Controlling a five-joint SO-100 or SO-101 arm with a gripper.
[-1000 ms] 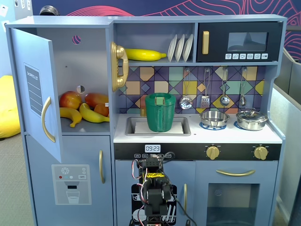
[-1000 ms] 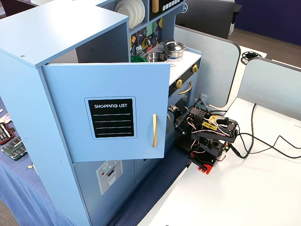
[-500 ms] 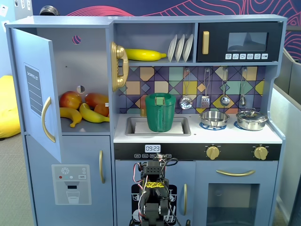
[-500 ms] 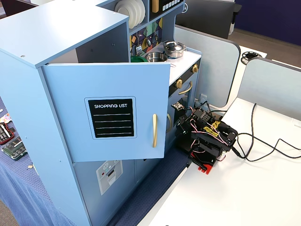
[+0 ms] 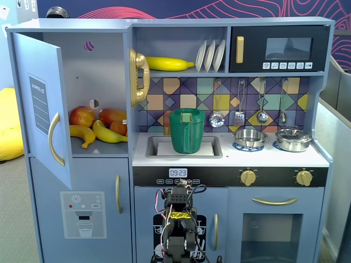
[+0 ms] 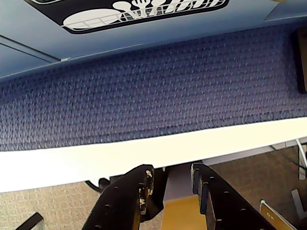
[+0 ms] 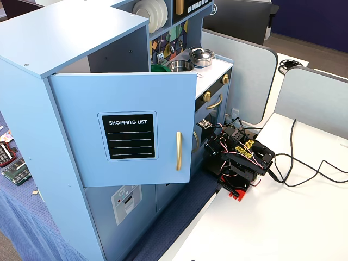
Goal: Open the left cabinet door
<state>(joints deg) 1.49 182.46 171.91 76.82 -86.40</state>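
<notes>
The left cabinet door [image 5: 41, 107] stood swung wide on its outer hinge, its gold handle [image 5: 52, 139] facing the room and the apples [image 5: 82, 116] and bananas [image 5: 101, 133] on the shelf exposed, so the opening looked done. The arm [image 7: 239, 160] sat folded low before the kitchen (presumably parked), its jaws [image 6: 170, 184] slightly parted, holding nothing.

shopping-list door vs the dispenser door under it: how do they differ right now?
The shopping-list door is swung open, showing fruit inside; the dispenser door is shut. The first bears a black chalkboard panel, the second a grey dispenser panel. Both are blue-grey with gold handles.
</notes>
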